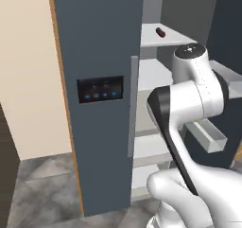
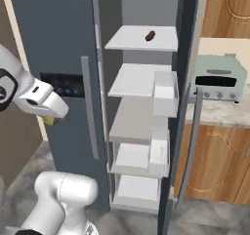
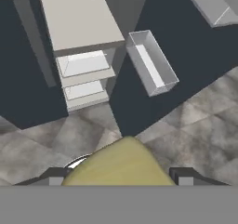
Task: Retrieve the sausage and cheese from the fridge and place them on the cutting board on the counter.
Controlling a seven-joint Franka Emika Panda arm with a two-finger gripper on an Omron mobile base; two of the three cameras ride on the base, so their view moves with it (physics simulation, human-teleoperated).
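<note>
**Cheese in gripper, sausage on top shelf**

No legible writing; the fridge (image 2: 53, 39) panel (image 1: 100, 89) shows only blue lights. Its right door stands open, pale shelves exposed, the left door shut. Grey stone floor (image 3: 200, 121) lies well beyond the fingers. The counter (image 2: 219, 113), cut off at the frame edge, carries a pale green toaster oven (image 2: 218, 77). The gripper (image 3: 120, 177) holds the cheese (image 3: 118, 165), fingers (image 3: 182, 175) pinching it, one on each side; its lower part is hidden. The sausage (image 2: 150, 35) lies far off on the top shelf.
</note>
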